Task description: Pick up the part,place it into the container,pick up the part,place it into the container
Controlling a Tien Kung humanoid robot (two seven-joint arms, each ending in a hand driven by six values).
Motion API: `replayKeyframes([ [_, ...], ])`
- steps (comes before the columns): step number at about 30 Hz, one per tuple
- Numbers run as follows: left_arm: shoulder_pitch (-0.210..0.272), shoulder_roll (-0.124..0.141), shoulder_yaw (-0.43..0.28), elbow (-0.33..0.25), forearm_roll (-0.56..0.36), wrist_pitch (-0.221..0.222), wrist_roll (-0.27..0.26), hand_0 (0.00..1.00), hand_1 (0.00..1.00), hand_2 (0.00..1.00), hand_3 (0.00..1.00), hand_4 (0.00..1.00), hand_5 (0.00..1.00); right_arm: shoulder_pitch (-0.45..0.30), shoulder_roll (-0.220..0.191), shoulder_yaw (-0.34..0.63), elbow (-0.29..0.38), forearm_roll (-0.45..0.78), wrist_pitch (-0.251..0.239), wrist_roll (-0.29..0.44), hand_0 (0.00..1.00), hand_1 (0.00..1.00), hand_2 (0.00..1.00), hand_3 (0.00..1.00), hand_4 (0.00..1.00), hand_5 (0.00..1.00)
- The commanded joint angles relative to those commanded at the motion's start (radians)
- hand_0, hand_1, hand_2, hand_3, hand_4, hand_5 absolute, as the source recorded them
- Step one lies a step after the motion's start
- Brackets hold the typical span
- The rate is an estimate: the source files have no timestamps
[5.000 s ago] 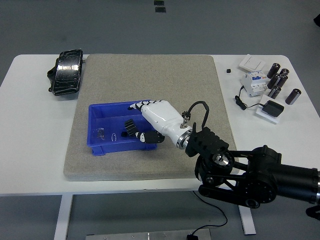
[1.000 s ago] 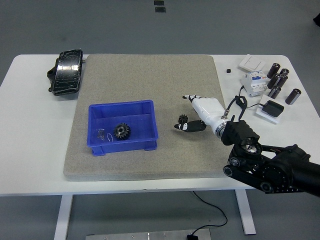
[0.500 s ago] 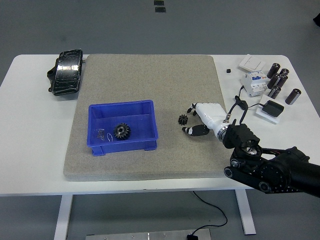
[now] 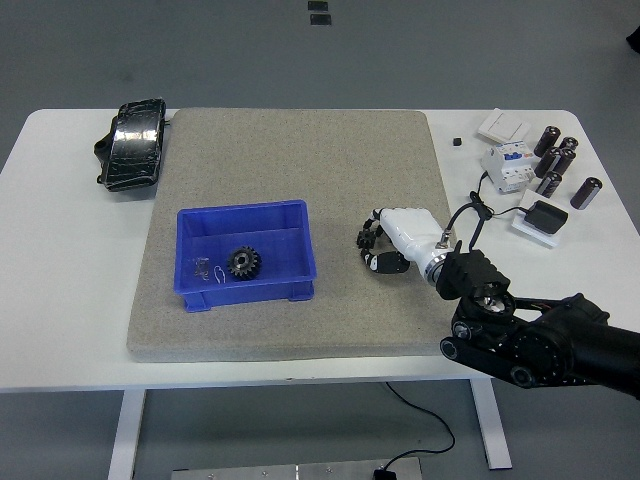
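I have my right hand (image 4: pixel 398 240) down on the mat (image 4: pixel 300 160), fingers curled onto the small gear (image 4: pixel 366 239) at its fingertips, the blue bin (image 4: pixel 245 254) off to its left holding a larger gear (image 4: pixel 243 263).

White surface (image 4: pixel 60 300) with a grey mat (image 4: pixel 300 160) laid across its middle.
A black pouch (image 4: pixel 133 143) lies at its far left; white switch plates (image 4: pixel 505 125), a breaker (image 4: pixel 507 165), black cylinders (image 4: pixel 560 160) and an adapter (image 4: pixel 545 217) sit far right.

Glossy blue plastic container (image 4: pixel 298 240), rough grey mat (image 4: pixel 300 160), smooth white table (image 4: pixel 60 290)
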Motion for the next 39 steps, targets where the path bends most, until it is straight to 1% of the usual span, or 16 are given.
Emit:
replayKeyframes([
  [1, 0.0, 0.0, 0.0, 0.0, 0.0, 0.0, 0.0, 0.681, 0.662, 0.607, 0.553, 0.535, 0.528, 0.0, 0.0, -0.002, 0.0, 0.0, -0.001, -0.001, 0.279, 0.435, 0.521, 0.67, 0.654, 0.307],
  [6, 0.003, -0.001, 0.0, -0.001, -0.002, 0.002, 0.0, 0.681, 0.662, 0.607, 0.553, 0.535, 0.528, 0.0, 0.001, -0.006, 0.003, -0.001, -0.004, -0.001, 0.279, 0.435, 0.521, 0.67, 0.654, 0.307],
  [7, 0.003, -0.001, 0.0, -0.001, -0.002, 0.002, 0.0, 0.681, 0.663, 0.606, 0.553, 0.534, 0.528, -0.001, 0.001, -0.006, 0.003, -0.001, -0.005, -0.001, 0.295, 0.448, 0.46, 0.665, 0.533, 0.034],
  [12, 0.006, 0.0, 0.002, -0.001, -0.009, 0.006, -0.005, 0.681, 0.663, 0.606, 0.553, 0.534, 0.528, -0.003, 0.002, -0.012, 0.005, 0.002, -0.005, 0.001, 0.295, 0.448, 0.46, 0.665, 0.533, 0.034],
  [13, 0.007, 0.0, 0.002, -0.001, -0.009, 0.007, -0.005, 0.681, 0.663, 0.606, 0.553, 0.535, 0.529, -0.003, 0.003, -0.012, 0.004, 0.002, -0.005, 0.001, 0.3, 0.448, 0.424, 0.643, 0.558, 0.002],
  [18, 0.008, 0.0, 0.003, -0.001, -0.011, 0.008, -0.007, 0.681, 0.663, 0.606, 0.553, 0.535, 0.529, -0.004, 0.005, -0.016, 0.002, 0.005, -0.009, 0.004, 0.3, 0.448, 0.424, 0.643, 0.558, 0.002],
  [19, 0.008, 0.0, 0.003, -0.001, -0.011, 0.008, -0.007, 0.681, 0.663, 0.607, 0.553, 0.535, 0.531, -0.004, 0.006, -0.016, 0.002, 0.007, -0.011, 0.005, 0.304, 0.454, 0.417, 0.64, 0.544, 0.002],
  [30, 0.006, 0.001, 0.001, 0.0, -0.008, 0.01, -0.01, 0.681, 0.663, 0.607, 0.553, 0.535, 0.531, -0.005, 0.002, -0.009, 0.004, 0.016, -0.024, 0.013, 0.304, 0.455, 0.411, 0.636, 0.551, 0.002],
  [36, 0.005, 0.001, 0.002, 0.0, -0.01, 0.013, -0.012, 0.681, 0.664, 0.607, 0.553, 0.536, 0.53, -0.009, -0.011, 0.023, 0.019, 0.03, -0.035, 0.02, 0.303, 0.454, 0.41, 0.637, 0.559, 0.002],
  [39, 0.004, 0.001, 0.002, 0.0, -0.01, 0.014, -0.012, 0.681, 0.666, 0.609, 0.553, 0.536, 0.53, -0.011, -0.02, 0.051, 0.039, 0.018, -0.041, 0.017, 0.306, 0.46, 0.405, 0.64, 0.564, 0.002],
])
